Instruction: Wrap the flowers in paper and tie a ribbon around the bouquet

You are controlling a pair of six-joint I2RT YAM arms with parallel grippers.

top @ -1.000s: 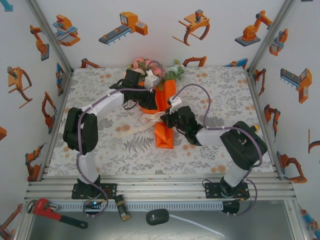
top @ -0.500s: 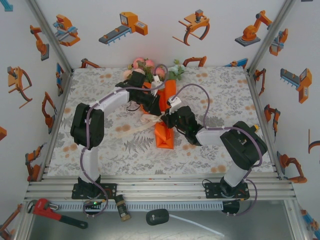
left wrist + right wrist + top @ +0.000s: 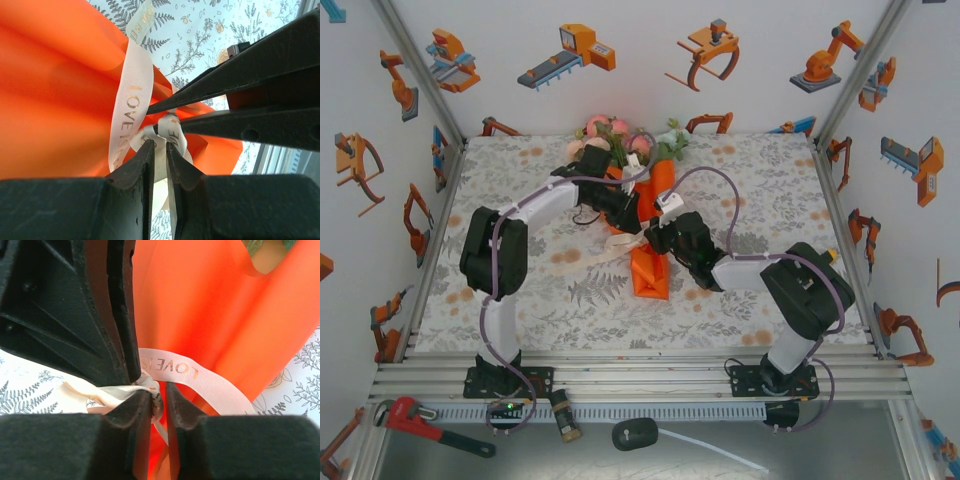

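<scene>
Nearest the arm bases, the pointed end of the bouquet (image 3: 650,278), a cone of bright orange paper with flower heads at its wide end, lies on the fern-printed cloth of the table (image 3: 770,170), near its middle and running away from the bases. Partway up the cone, a narrow, sheer cream-white ribbon (image 3: 129,105) with gold lettering circles the waist and gathers into a small knot, with one tail trailing left over the cloth. Both claws meet there: the left claw (image 3: 161,147) is pinched together on the ribbon at the knot, and the right claw (image 3: 158,392) is slightly open, just closing on the ribbon beside it. The ribbon looks light, floppy and fairly slick, so I judge it best held close to the knot, where a short pull tightens it without slipping. The thin orange paper (image 3: 200,305) is smooth and faintly glossy, folded in soft pleats, and should crease or crush easily under a hard squeeze. Farthest off, the artificial pink and cream flowers (image 3: 618,126) with green leaves look light and springy.
</scene>
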